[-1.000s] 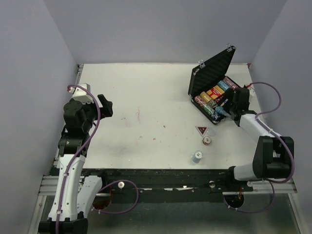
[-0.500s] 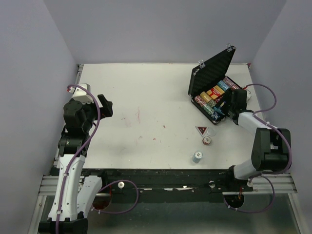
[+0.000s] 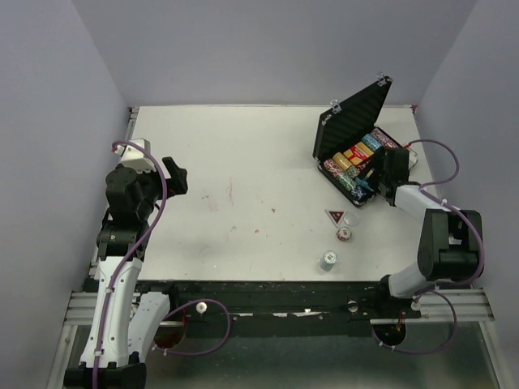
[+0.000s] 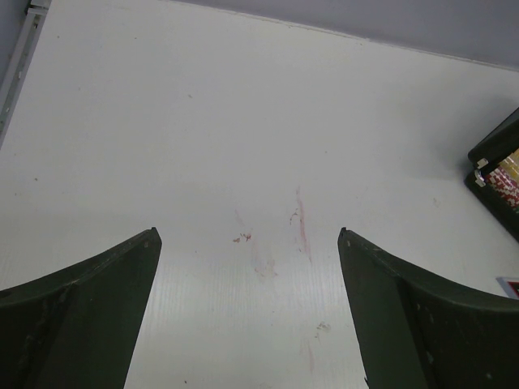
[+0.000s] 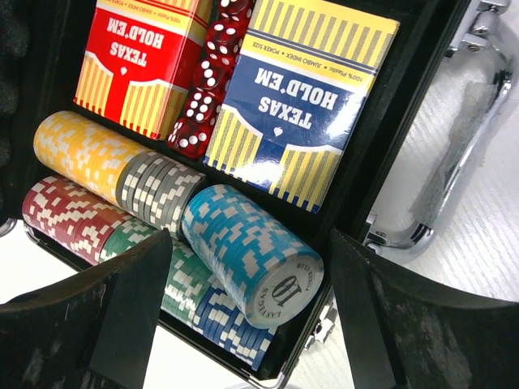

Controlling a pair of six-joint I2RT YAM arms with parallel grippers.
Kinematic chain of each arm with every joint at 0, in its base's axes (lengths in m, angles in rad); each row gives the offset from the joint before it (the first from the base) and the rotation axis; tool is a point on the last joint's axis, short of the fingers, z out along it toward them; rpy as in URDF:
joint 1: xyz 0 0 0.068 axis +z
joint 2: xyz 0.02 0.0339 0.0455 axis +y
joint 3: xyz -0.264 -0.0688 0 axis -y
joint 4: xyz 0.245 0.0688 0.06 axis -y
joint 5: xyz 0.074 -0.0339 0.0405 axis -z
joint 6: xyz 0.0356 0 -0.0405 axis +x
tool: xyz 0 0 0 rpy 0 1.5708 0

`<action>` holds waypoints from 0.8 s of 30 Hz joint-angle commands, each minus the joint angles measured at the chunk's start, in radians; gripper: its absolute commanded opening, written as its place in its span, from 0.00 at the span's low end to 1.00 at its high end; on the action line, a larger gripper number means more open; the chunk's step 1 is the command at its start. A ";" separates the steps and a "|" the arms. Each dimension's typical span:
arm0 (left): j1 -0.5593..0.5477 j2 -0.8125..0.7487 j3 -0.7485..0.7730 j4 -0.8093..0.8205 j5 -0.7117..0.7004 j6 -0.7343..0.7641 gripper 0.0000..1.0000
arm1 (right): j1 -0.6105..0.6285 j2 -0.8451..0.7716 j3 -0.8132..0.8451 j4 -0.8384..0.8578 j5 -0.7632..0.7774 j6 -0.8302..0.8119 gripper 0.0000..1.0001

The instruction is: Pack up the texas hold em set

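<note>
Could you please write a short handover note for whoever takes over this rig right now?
Left gripper: open, empty, above bare table, away from the set.
Right gripper: open, at the open case, jaws either side of the light-blue chips; no grip seen.
Done: chip rows, two decks and dice lie in the case.
Left: marker, clear disc, small stack and bluish stack sit on the table near the case. Pack them, then shut the case.
</note>
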 commanded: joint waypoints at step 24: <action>0.005 -0.008 -0.009 0.013 0.010 0.004 0.99 | 0.005 -0.034 -0.027 0.094 -0.167 0.001 0.83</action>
